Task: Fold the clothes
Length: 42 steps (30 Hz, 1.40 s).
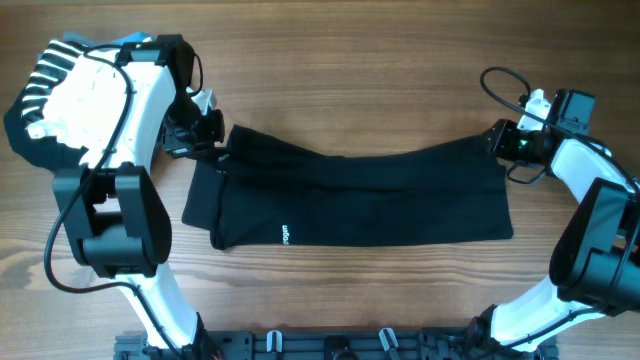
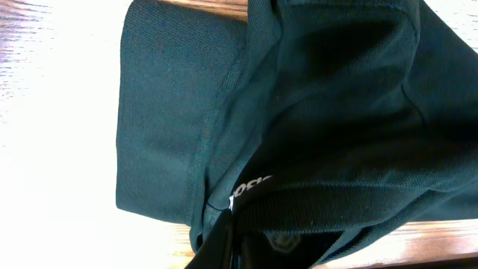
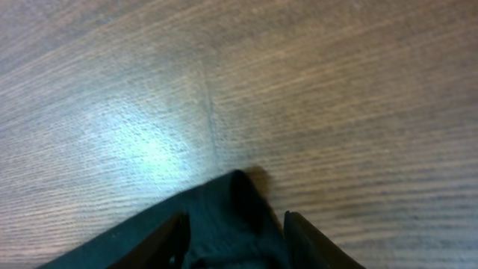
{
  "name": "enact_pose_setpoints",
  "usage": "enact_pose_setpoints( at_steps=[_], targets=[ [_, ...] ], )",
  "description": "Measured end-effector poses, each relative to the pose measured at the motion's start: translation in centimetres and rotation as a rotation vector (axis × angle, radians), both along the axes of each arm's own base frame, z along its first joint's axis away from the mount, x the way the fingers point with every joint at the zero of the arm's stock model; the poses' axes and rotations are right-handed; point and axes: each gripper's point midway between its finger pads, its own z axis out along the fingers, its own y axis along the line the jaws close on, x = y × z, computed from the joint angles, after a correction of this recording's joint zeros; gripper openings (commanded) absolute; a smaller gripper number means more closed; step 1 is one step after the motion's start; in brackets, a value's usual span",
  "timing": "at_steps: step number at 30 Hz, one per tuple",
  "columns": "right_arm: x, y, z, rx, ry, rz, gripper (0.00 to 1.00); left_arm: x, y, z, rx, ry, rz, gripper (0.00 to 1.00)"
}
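Overhead: black T-shirt [image 1: 360, 195] lies as a long band across the wooden surface [image 1: 350, 80]. Left jaws clamp its far-left corner; right jaws stand parted around the far-right corner, likely placed to pull the fabric flat for another fold.

Soft, matt black knit T-shirt [image 1: 360, 200] on a smooth, faintly glossy wood-grain table [image 1: 400, 60]
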Motion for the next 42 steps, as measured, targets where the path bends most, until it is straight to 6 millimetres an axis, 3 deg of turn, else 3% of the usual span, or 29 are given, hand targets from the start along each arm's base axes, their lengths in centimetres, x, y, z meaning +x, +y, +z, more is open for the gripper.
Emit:
enact_pose_setpoints(
  at_steps=[6,9,14,16,20,30,35,36,38,42],
  targets=[
    [0.4,1.2,-0.3,-0.001,-0.001,0.031,0.45,0.0,0.0,0.0,0.0,0.0,0.0,0.04],
    [0.1,1.4,-1.5,0.009,0.028,0.034,0.25,0.0,0.0,0.0,0.0,0.0,0.0,0.04],
    [0.1,1.5,-1.8,0.016,0.032,0.039,0.15,0.0,0.0,0.0,0.0,0.0,0.0,0.04],
    [0.1,1.5,-1.8,0.017,0.032,0.039,0.05,0.0,0.0,0.0,0.0,0.0,0.0,0.04],
    [0.1,1.5,-1.0,0.015,0.02,0.036,0.04,0.0,0.0,0.0,0.0,0.0,0.0,0.04],
    [2.0,-0.5,6.9,-0.011,-0.161,-0.046,0.07,0.1,0.1,0.0,0.0,-0.002,0.003,0.04],
    [1.7,-0.3,6.9,0.0,-0.15,-0.051,0.12,0.2,0.1,0.0,0.0,-0.008,0.003,0.04],
    [1.6,-0.3,6.8,0.001,-0.147,-0.05,0.17,0.3,0.1,0.0,0.0,-0.011,0.003,0.04],
    [1.5,-0.3,6.7,0.003,-0.139,-0.05,0.38,0.4,0.1,-0.1,0.0,-0.016,0.003,0.04],
    [1.0,-0.1,6.4,0.012,-0.116,-0.054,0.43,0.6,0.1,-0.1,0.0,-0.025,0.003,0.04]
  ],
)
